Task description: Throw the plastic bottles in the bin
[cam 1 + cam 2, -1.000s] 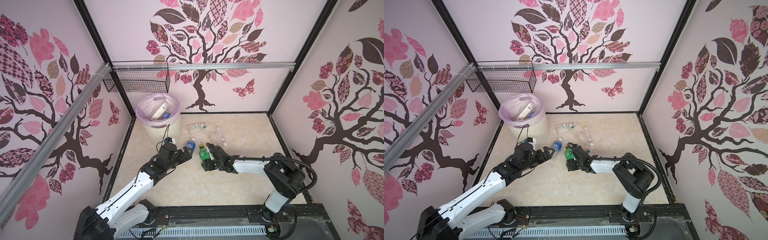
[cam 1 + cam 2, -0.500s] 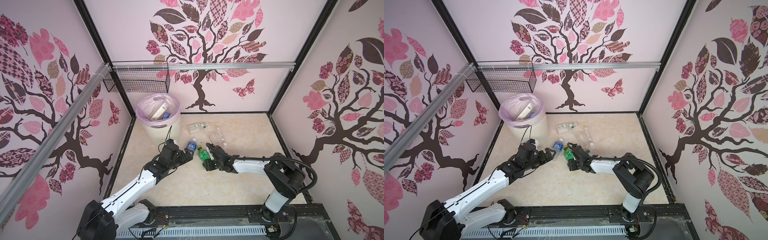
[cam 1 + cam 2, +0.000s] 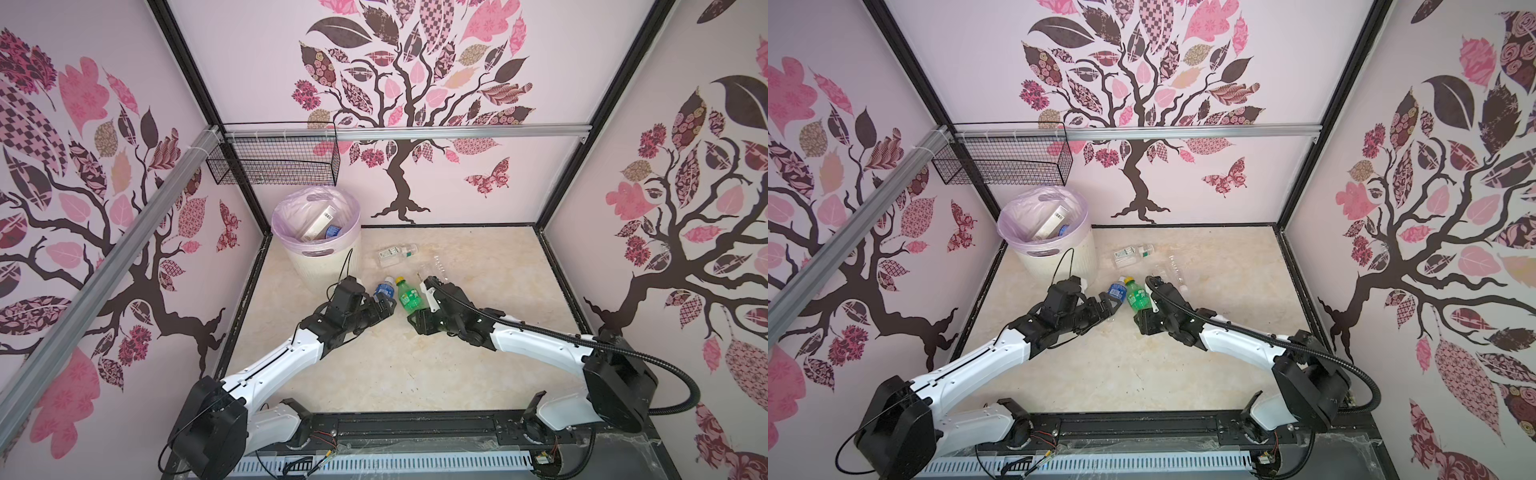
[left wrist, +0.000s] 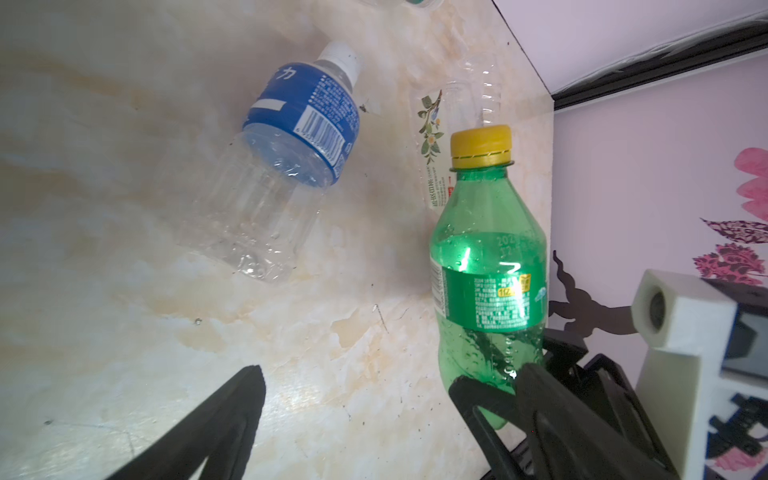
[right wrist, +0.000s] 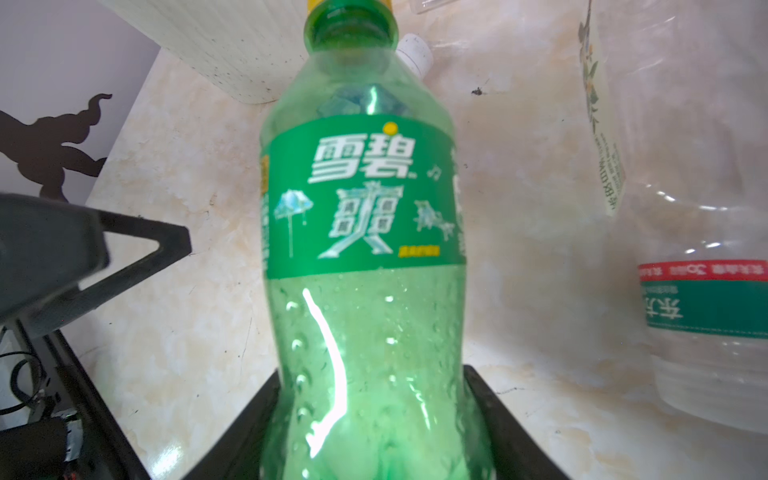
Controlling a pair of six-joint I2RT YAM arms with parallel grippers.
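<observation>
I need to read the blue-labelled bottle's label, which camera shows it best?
The left wrist view: the blue-labelled bottle lies whole and close, label and barcode sharp. In both top views it is small. The right wrist view shows little more than its white cap behind the green bottle.

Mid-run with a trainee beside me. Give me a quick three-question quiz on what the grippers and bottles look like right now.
1. True or false: the left gripper is shut on a bottle.
2. What is the right gripper clamped on? A) the green bottle B) a clear bottle C) the bin liner
3. Name the colour of the green bottle's cap.
Key: 1 false, its jaws stand open and empty; 2 A; 3 yellow.
</observation>
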